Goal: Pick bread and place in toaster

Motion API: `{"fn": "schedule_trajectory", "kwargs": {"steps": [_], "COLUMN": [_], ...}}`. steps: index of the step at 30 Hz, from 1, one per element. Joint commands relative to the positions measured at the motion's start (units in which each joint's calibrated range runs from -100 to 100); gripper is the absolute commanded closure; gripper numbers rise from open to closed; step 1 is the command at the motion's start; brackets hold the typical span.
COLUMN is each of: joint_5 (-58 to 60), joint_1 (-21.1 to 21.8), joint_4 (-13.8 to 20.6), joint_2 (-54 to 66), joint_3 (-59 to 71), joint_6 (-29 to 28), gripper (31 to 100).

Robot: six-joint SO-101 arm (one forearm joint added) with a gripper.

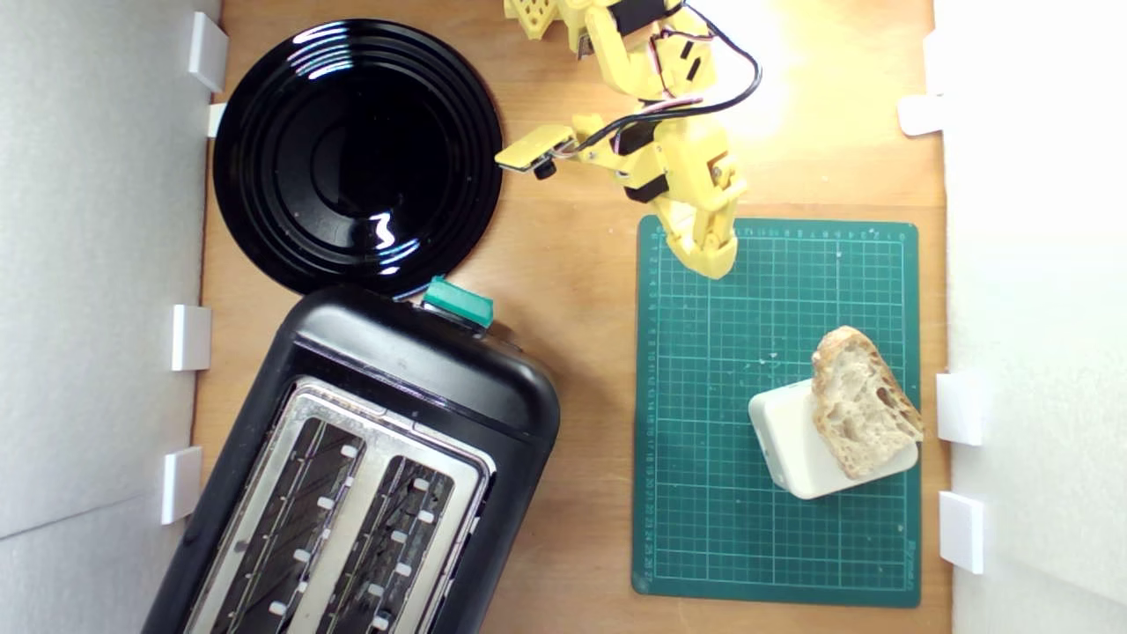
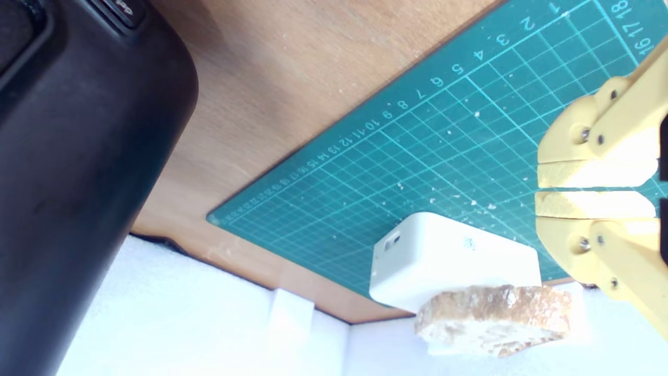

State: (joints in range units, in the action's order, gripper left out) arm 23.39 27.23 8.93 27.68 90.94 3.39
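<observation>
Bread (image 1: 861, 401) lies well apart from closed claw (image 1: 715, 255).

The yellow arm (image 1: 656, 106) is reaching in from the table's far edge, and its gripper (image 1: 715, 258) is hanging with jaws almost closed, holding nothing.

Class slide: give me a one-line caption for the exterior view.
Yellow gripper hovers shut over a green mat; bread rests on a white box, toaster waiting empty.
</observation>
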Motion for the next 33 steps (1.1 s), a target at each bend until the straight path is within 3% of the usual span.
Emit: {"fn": "schedule_trajectory", "kwargs": {"steps": [1,2,5,11,19,33], "joint_5": [2.98,2.98,2.98,5.36,17.65,31.30], "joint_1": [1.37,2.58,4.84,5.81,9.59,12.90], "joint_4": [-3.67,-6.39,-10.29,-13.55,-13.83,-13.83], "joint_2": [-0.97,-2.05,-5.46,-12.54,-24.77,-33.58], "joint_3": [-4.56,-6.10,-8.82,-13.82,-17.27,-17.99], "joint_6": [0.09,0.51,1.82,1.71,2.08,2.18], "gripper": [88.3,88.3,88.3,88.3,88.1,88.2]}}
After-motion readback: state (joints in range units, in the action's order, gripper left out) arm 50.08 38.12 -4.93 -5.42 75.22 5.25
